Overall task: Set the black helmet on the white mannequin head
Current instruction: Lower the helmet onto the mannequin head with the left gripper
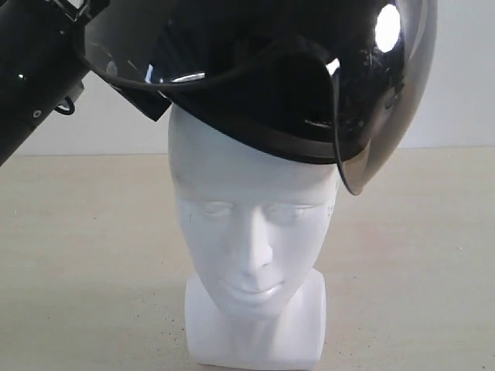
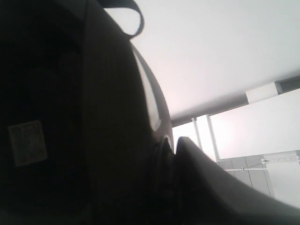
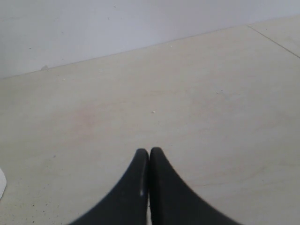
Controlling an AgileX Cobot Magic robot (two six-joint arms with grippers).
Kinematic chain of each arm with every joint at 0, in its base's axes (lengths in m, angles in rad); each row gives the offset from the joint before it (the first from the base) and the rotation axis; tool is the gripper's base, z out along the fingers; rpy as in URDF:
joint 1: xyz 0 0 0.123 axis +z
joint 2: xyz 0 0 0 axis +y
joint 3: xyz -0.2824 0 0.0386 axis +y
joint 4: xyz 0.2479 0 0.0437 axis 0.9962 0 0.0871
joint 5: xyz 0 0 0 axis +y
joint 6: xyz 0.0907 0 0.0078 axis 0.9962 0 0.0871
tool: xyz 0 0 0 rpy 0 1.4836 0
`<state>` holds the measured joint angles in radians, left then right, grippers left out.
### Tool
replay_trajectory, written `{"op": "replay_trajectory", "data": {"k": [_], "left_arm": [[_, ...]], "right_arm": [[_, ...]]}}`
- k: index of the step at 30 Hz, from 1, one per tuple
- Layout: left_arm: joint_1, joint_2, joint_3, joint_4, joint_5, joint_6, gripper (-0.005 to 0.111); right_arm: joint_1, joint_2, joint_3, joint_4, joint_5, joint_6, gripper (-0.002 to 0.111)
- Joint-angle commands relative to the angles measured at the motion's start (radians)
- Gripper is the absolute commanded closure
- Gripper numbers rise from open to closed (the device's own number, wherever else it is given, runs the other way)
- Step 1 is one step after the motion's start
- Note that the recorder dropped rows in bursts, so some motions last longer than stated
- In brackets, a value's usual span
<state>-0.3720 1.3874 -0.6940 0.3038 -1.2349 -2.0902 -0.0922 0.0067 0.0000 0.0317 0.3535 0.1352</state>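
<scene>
The black helmet (image 1: 255, 85) sits tilted on the white mannequin head (image 1: 247, 232) with its visor (image 1: 387, 100) skewed sideways, the left gripper (image 2: 169, 154) at its rim with jaws hidden so its hold cannot be told, the right gripper (image 3: 149, 154) closed and empty; let go this crooked, the helmet could slide off.

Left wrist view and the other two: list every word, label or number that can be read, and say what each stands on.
Pale label inside the black helmet: printed, but too blurred to read.
White mannequin head and table: no text on either.
</scene>
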Motion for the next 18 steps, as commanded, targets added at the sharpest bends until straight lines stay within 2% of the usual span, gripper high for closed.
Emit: {"op": "replay_trajectory", "data": {"k": [1, 18], "left_arm": [[0.005, -0.013, 0.032, -0.059, 0.014, -0.008, 0.102], [0.005, -0.013, 0.106, -0.138, 0.014, -0.008, 0.102]], "right_arm": [[-0.007, -0.007, 0.0, 0.0, -0.012, -0.003, 0.108], [-0.007, -0.007, 0.0, 0.0, -0.005, -0.003, 0.108]]}}
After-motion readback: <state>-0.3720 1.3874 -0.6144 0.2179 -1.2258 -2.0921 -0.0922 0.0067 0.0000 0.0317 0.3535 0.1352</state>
